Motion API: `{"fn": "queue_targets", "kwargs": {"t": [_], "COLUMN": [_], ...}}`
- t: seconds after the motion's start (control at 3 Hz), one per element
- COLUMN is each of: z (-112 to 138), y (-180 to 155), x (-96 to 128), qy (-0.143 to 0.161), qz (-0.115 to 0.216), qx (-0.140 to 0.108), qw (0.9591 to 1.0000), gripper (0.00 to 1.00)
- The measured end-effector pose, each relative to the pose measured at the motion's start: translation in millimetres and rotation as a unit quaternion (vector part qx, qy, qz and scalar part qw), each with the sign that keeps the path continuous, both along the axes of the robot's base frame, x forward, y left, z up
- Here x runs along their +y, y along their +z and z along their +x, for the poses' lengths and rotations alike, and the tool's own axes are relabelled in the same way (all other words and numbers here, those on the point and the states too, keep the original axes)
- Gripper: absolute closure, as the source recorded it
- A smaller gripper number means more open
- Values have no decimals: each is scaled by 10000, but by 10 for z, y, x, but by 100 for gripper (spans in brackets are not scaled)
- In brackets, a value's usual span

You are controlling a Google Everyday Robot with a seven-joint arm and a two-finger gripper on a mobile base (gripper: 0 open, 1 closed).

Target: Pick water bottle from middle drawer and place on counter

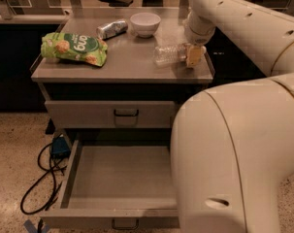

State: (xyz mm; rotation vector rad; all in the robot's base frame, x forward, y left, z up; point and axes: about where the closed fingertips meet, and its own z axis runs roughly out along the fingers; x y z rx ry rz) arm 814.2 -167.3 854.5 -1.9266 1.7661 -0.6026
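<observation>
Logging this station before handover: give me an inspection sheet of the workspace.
Surface: flat grey metal counter.
Job's things: small clear ribbed plastic water bottle lying on its side on the counter's right; wide shallow grey middle drawer pulled open, visible part bare.
Clutter: green snack bag, silvery can lying down, white bowl.
Grippers: hand at the bottle's right end, over the counter.
Cables: black cable looped on the speckled floor, left of the drawer.
Surroundings: cream robot body in right foreground.
</observation>
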Motion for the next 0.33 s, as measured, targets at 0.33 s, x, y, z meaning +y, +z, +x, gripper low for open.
{"fn": "queue_targets", "kwargs": {"t": [0.33], "z": [0], "y": [0], "x": [0], "qy": [0], "qz": [0], "qx": [0], "qw": [10000], "gripper": [0]}}
